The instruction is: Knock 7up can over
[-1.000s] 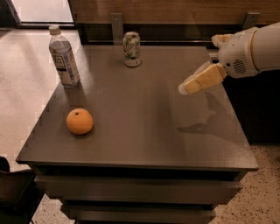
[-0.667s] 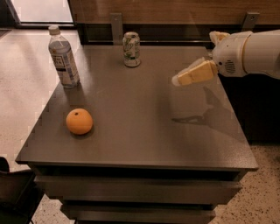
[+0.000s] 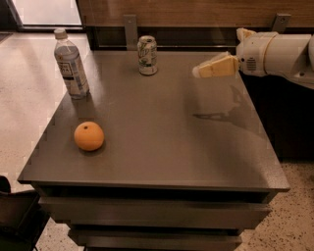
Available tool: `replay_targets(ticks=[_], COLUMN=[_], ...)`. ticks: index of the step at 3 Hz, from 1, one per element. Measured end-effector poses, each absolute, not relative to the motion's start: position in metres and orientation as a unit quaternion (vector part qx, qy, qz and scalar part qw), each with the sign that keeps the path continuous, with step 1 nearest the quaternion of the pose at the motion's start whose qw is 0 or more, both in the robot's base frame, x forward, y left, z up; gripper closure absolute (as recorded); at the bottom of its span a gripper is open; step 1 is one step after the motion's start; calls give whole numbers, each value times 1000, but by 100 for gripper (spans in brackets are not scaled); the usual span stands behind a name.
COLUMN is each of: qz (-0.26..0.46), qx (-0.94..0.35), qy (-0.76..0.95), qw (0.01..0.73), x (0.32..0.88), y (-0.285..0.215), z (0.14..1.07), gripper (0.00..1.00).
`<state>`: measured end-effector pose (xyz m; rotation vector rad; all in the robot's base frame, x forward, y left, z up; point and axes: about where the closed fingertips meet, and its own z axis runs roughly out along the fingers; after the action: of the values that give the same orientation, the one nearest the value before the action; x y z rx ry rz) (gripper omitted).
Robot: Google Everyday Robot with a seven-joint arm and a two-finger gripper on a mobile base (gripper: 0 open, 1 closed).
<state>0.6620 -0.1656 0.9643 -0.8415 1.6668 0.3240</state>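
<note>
7up can (image 3: 147,55) stands upright near the rear edge of the bench (image 3: 171,142). Gripper (image 3: 199,72) hovers to its right, apart from it, fingers open on nothing. Can judged light, rigid, slick: push high on the side wall to topple it.

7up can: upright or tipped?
Upright: the 7up can stands on its base, silver top up. The gripper hangs off to its right in the camera view, not touching it.

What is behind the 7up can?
Behind the 7up can: the table edge, a dark gap under wood panelling, partly covered by the can. The gripper hovers apart, to its right.
</note>
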Motion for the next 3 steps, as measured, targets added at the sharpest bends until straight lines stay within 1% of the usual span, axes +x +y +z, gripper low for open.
replay_targets(ticks=[1, 2, 3], qz=[139, 151, 177], qx=[-361, -368, -371], qy=[714, 706, 697], qw=[584, 586, 587], x=[662, 671, 693], y=[-166, -153, -129], z=[964, 963, 957], gripper=[0, 0, 0])
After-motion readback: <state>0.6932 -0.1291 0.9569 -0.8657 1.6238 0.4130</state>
